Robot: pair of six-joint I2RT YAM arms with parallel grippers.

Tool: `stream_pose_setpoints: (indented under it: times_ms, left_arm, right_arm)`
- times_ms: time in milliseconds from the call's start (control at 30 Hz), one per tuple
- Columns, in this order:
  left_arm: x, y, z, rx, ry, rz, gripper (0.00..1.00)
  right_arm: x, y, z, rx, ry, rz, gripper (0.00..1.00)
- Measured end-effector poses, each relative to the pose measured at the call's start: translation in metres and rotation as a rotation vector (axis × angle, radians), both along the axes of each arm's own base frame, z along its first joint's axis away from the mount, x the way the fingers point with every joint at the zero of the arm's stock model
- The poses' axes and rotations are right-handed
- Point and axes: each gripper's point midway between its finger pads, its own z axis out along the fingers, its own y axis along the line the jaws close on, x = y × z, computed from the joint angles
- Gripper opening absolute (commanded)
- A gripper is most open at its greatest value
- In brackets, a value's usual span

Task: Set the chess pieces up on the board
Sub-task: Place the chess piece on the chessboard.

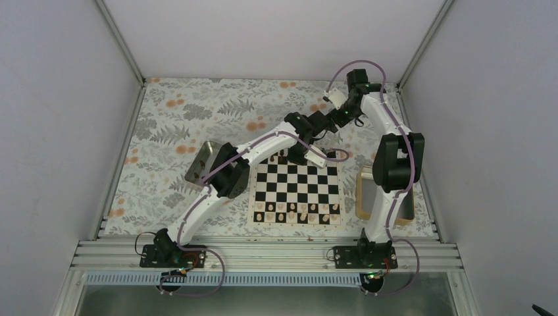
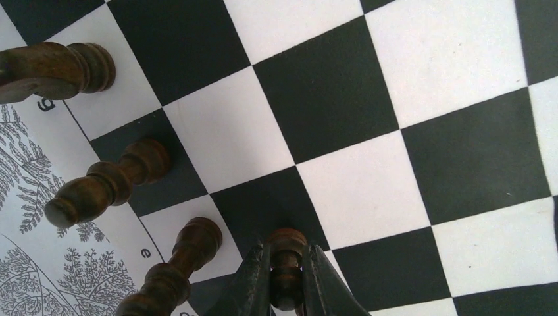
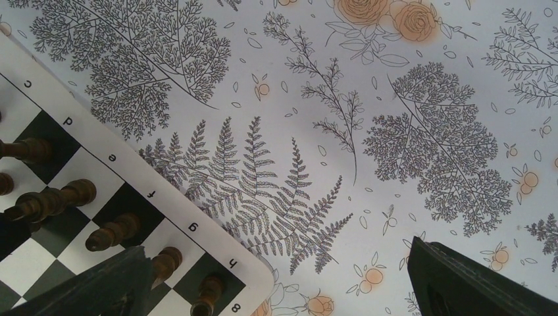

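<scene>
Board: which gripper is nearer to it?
Left. The left gripper is over the board, shut on a dark piece standing on a square. The right gripper hangs open just off the board's corner, over the cloth.

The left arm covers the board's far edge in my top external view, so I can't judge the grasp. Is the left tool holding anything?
Observer: Yes. The left wrist view shows the left tool shut on a dark brown chess piece, just above the board.
Operator: Any other pieces near it?
Observer: Three more dark pieces stand on squares along the board's lettered edge, to its left in that view.
Operator: And the right tool?
Observer: The right wrist view shows the right tool open with nothing between its fingers, over the flowered cloth just off the board's corner by the letter h.
</scene>
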Motion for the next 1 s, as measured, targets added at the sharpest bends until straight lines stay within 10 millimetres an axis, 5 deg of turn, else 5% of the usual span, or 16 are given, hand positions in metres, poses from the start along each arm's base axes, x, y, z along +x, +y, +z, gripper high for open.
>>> stream_pose_setpoints:
  times_ms: [1000]
  left_arm:
    - [0.0032, -0.0061, -0.0009, -0.018, -0.018, -0.021, 0.18]
  right_arm:
    - [-0.0009, 0.0031, 0.0005, 0.017, 0.003, 0.008, 1.00]
